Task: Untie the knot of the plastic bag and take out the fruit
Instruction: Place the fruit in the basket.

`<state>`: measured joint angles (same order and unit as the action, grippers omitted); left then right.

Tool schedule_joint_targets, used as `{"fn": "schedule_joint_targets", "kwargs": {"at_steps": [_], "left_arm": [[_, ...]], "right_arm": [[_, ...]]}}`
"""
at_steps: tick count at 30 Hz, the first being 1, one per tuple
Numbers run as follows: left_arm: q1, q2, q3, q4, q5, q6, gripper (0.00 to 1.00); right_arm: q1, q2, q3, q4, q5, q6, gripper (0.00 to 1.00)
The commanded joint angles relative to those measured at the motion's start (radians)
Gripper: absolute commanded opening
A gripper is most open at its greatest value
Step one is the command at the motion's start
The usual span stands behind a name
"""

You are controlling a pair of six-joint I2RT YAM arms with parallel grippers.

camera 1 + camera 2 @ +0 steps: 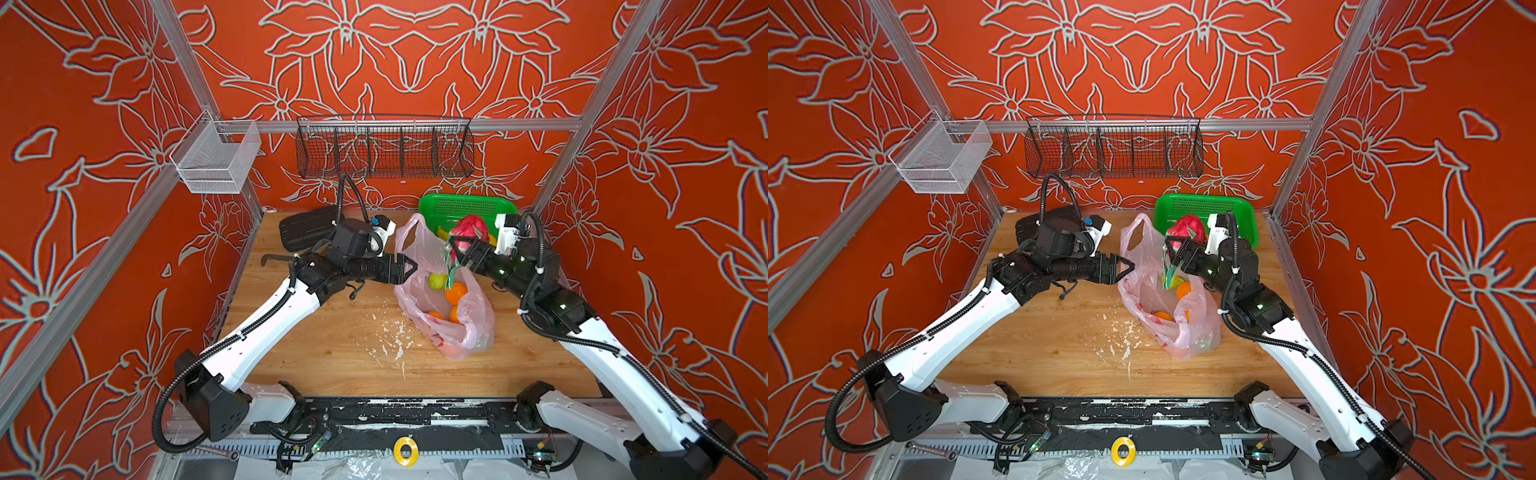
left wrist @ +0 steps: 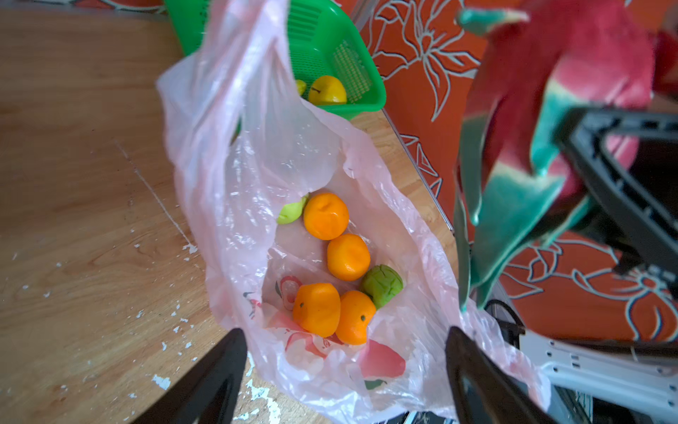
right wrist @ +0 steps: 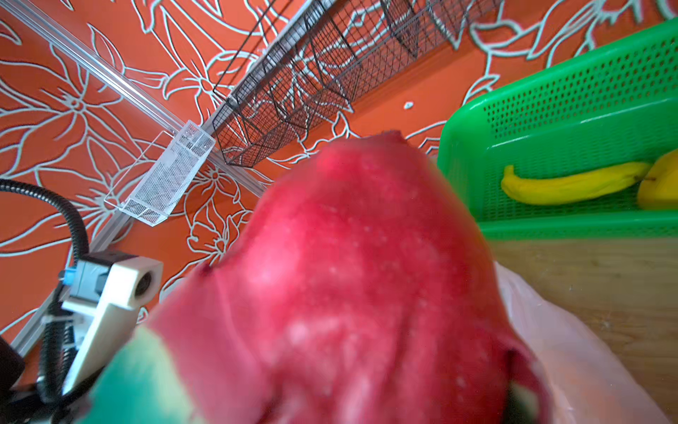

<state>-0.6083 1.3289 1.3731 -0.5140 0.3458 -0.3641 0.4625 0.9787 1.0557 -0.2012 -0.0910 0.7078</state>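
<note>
The pink plastic bag [image 1: 478, 328] [image 1: 1196, 332] [image 2: 257, 165] lies on the wooden table with its mouth gaping and one handle loop standing up. The knot is not in view. Inside the bag are several oranges [image 2: 325, 216] [image 1: 456, 293], a round green fruit [image 2: 382, 285] and a yellow-green piece [image 2: 291, 214]. My left gripper [image 1: 409, 266] [image 1: 1127, 266] [image 2: 345, 348] is open at the bag's left rim, with loose plastic between its wide fingers. My right gripper [image 1: 465, 243] [image 1: 1181, 243] is shut on the dragon fruit [image 1: 469, 226] [image 3: 367, 275] [image 2: 587, 55], above the bag's far end and next to the basket.
The green basket [image 1: 465, 205] [image 3: 568, 110] at the back right holds a banana [image 3: 572, 185] and a yellow fruit [image 2: 327, 90]. A black wire rack [image 1: 384, 149] and a white mesh basket [image 1: 216, 160] hang on the walls. White flecks [image 1: 390, 340] dot the table.
</note>
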Motion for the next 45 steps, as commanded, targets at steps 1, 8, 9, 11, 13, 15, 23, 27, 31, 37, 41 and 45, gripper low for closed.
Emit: {"fn": "schedule_joint_targets", "kwargs": {"at_steps": [1, 8, 9, 11, 13, 15, 23, 27, 31, 37, 41, 45], "left_arm": [[-0.051, -0.014, 0.063, 0.017, 0.017, 0.067, 0.89], [-0.133, -0.014, 0.072, 0.029, -0.027, 0.091, 0.99], [-0.142, -0.015, 0.073, 0.024, -0.036, 0.095, 0.98], [-0.155, -0.017, 0.073, 0.017, -0.053, 0.097, 0.98], [-0.164, -0.022, 0.070, 0.013, -0.061, 0.101, 0.98], [-0.170, -0.030, 0.066, 0.007, -0.072, 0.103, 0.97], [-0.171, -0.072, 0.027, -0.003, -0.114, 0.094, 0.97], [-0.171, -0.081, 0.009, -0.009, -0.142, 0.081, 0.97], [-0.171, -0.079, 0.012, -0.015, -0.156, 0.074, 0.97], [-0.173, -0.061, 0.024, -0.026, -0.179, 0.071, 0.97], [-0.171, -0.050, 0.033, -0.036, -0.190, 0.059, 0.97], [-0.171, -0.047, 0.044, -0.059, -0.202, 0.048, 0.97]], "right_arm": [[-0.048, 0.020, 0.092, -0.057, 0.034, -0.084, 0.52], [-0.200, 0.159, 0.223, -0.098, -0.065, -0.069, 0.52], [-0.223, 0.185, 0.242, -0.103, -0.079, -0.059, 0.52], [-0.258, 0.240, 0.269, -0.095, -0.097, -0.048, 0.52], [-0.290, 0.291, 0.288, -0.080, -0.102, -0.042, 0.52], [-0.315, 0.331, 0.290, -0.045, -0.104, -0.038, 0.52], [-0.433, 0.540, 0.332, 0.082, -0.157, 0.000, 0.51], [-0.474, 0.670, 0.407, 0.092, -0.171, 0.016, 0.51], [-0.503, 0.800, 0.491, 0.098, -0.180, 0.027, 0.50], [-0.517, 1.016, 0.700, 0.028, -0.152, -0.046, 0.50], [-0.522, 1.181, 0.902, -0.071, -0.149, -0.086, 0.50], [-0.526, 1.323, 1.076, -0.152, -0.156, -0.101, 0.52]]}}
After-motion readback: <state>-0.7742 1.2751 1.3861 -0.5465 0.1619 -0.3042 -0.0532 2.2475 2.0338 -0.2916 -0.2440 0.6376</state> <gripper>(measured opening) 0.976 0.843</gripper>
